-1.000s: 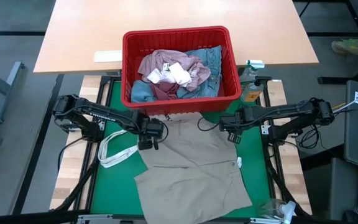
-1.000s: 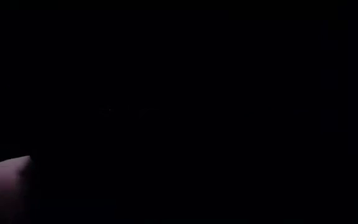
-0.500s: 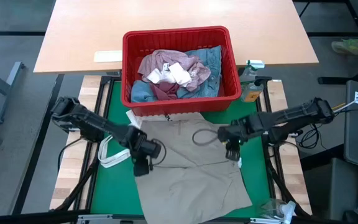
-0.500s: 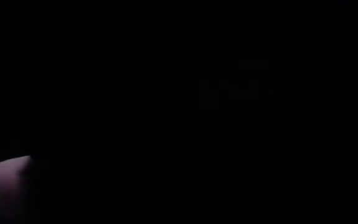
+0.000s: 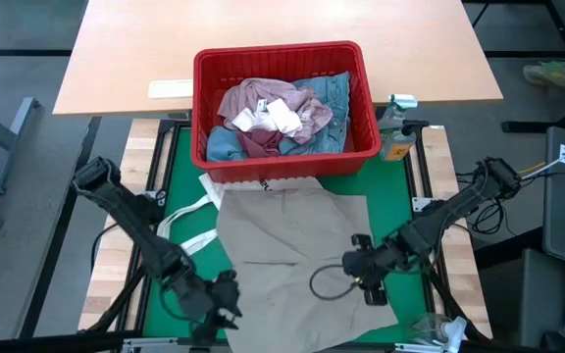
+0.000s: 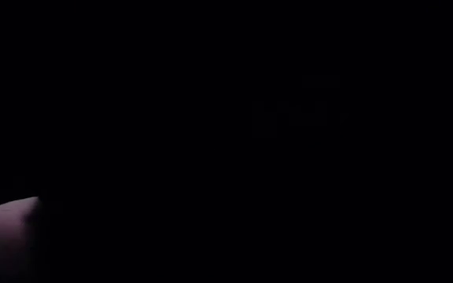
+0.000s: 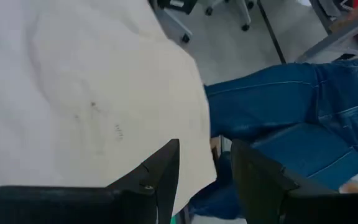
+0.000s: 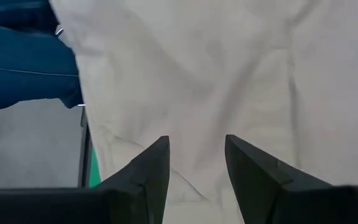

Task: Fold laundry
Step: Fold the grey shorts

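The beige trousers [image 5: 297,245] lie spread flat on the green mat, from the red basket's near wall to the table's near edge. My left gripper [image 5: 222,299] hovers open over their near left edge, and the left wrist view shows cloth [image 7: 73,93] under my left gripper [image 7: 204,149]. My right gripper [image 5: 366,284] hovers open over their near right part [image 8: 197,74], with nothing between the fingers of my right gripper [image 8: 196,143]. A mottled pink top [image 5: 263,103], blue denim [image 5: 336,93] and white socks [image 5: 273,116] lie heaped in the basket.
The red basket [image 5: 282,162] stands at the mat's far edge. A white tote bag [image 5: 186,235] lies left of the trousers. A bottle [image 5: 395,137] stands right of the basket. A person's denim-clad legs [image 7: 291,118] show beyond the near edge. The low view is dark.
Both grippers have swung from the trousers' far edge by the basket toward the table's near edge, tipping less steeply downward. The left one ends at the near left, the right one at the near right. The trousers stay flat on the mat.
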